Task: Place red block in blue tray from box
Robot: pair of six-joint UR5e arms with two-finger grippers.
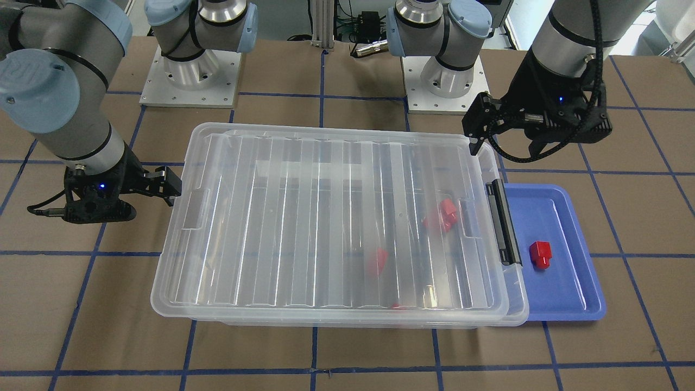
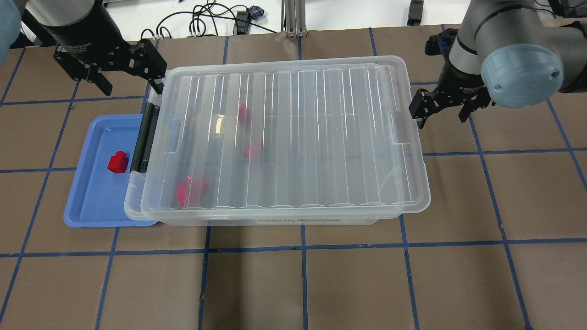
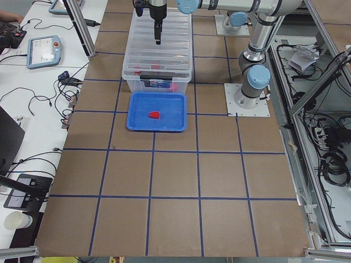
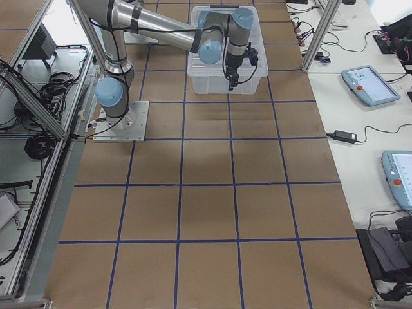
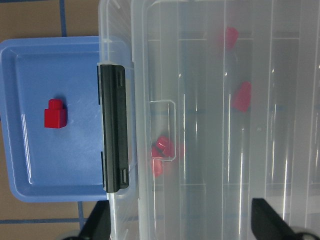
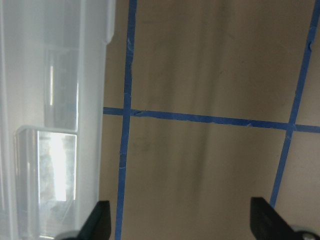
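The clear box (image 2: 412,183) sits mid-table with its ribbed lid (image 2: 321,133) on and its black latch (image 2: 143,137) toward the blue tray (image 2: 89,201). One red block (image 2: 118,162) lies in the tray, also seen in the left wrist view (image 5: 55,114). Several more red blocks (image 2: 192,189) show blurred through the lid. My left gripper (image 2: 130,82) is open and empty, above the box's far corner at the latch end. My right gripper (image 2: 442,114) is open and empty, just off the box's other short end.
The box's latch end overlaps the tray's rim (image 1: 543,320). Brown table paper with blue tape lines (image 2: 302,247) surrounds the box. The two arm bases (image 1: 190,81) stand behind the box.
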